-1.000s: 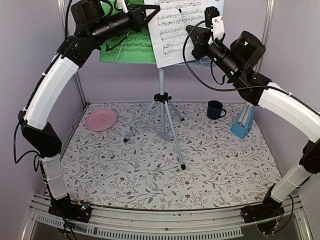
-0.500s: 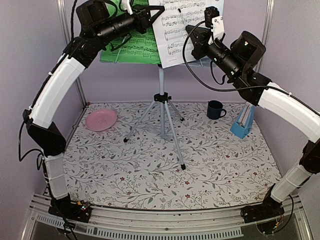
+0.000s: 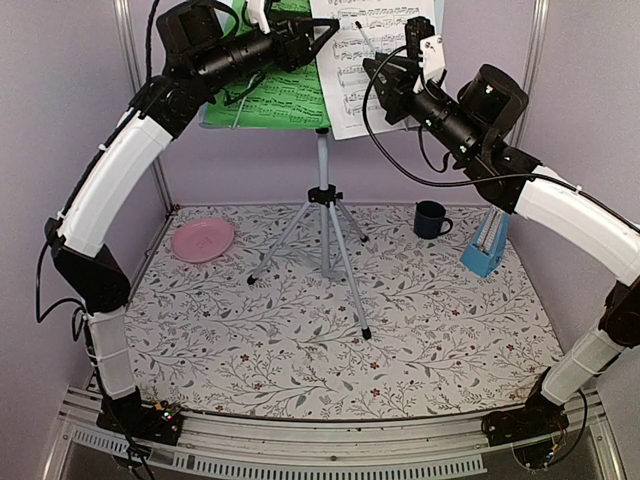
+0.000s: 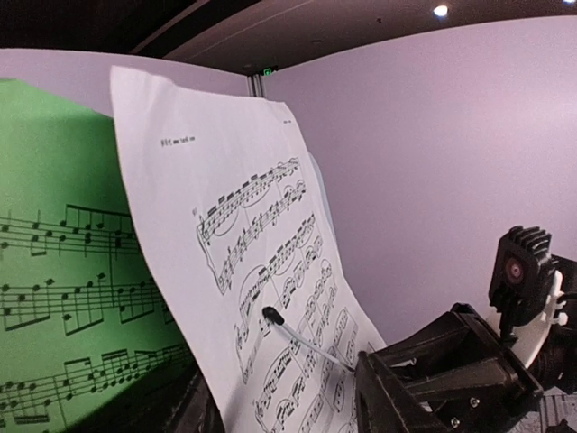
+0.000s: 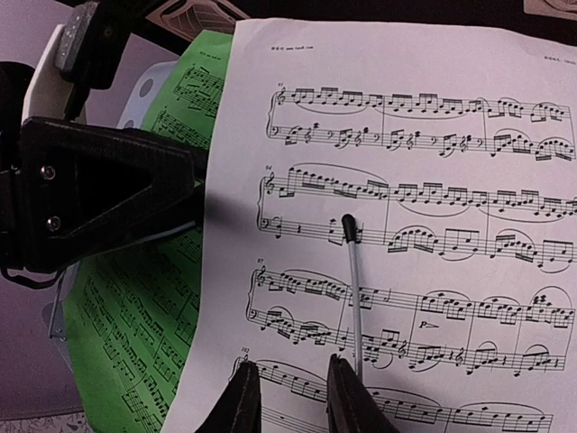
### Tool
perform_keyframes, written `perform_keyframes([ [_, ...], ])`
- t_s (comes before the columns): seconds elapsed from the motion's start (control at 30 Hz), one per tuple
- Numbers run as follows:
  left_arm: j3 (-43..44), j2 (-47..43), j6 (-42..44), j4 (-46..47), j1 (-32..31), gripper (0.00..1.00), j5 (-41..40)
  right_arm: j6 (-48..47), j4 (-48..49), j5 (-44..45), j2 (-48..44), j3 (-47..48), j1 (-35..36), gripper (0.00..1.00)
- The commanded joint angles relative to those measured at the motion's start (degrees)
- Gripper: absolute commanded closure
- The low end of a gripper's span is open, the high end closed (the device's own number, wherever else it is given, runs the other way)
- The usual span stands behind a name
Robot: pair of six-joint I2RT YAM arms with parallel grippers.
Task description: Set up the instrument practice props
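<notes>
The music stand (image 3: 322, 200) stands on its silver tripod mid-table. On its desk a green sheet-music page (image 3: 268, 95) sits left and a white page (image 3: 380, 60) sits right, overlapping it. The stand's thin retainer wire (image 5: 354, 289) lies over the white page (image 5: 406, 207). My left gripper (image 3: 318, 38) is open at that page's left edge, which runs between its spread fingers (image 4: 284, 406). My right gripper (image 3: 378, 72) is open at the page's lower part, and printed staves show in the gap (image 5: 293, 401). The light-blue metronome (image 3: 487, 243) stands at the right.
A dark blue mug (image 3: 431, 219) sits left of the metronome, to the right of the tripod. A pink plate (image 3: 202, 240) lies at the back left. The lilac walls close in on both sides. The two grippers are close together up at the stand's desk.
The white page shifted right, still tilted, beside the green one. The left gripper moved right. Both grippers, shut before, have opened.
</notes>
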Motion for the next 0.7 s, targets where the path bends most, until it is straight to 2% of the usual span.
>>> perform_keyframes([
  [0.0,-1.5,-6.0,2.4,1.6,-1.3,0.44,-3.8,0.3,0.0,-0.3,-1.4,-0.9,0.2,0.71],
  [0.17,-7.1,-12.1,3.8,4.5,-1.4,0.34,-7.3,0.7,0.4,-0.7,-2.8,-1.3,0.2,0.63],
  [0.27,-9.4,-15.3,4.4,4.9,-1.5,0.31,-8.6,0.9,1.5,-1.0,-4.2,-2.6,0.2,0.54],
  [0.37,-14.4,-19.6,5.2,5.2,-1.5,0.31,-10.6,1.2,2.0,-0.8,-5.9,-3.7,0.2,0.49],
  [0.5,-21.5,-25.6,6.5,3.5,-1.2,0.29,-13.6,1.2,2.4,-0.3,-7.3,-4.7,0.2,0.47],
  [0.67,-26.1,-29.5,4.4,-2.8,1.4,0.27,-15.1,2.1,2.2,-0.6,-8.0,-5.8,0.2,0.46],
])
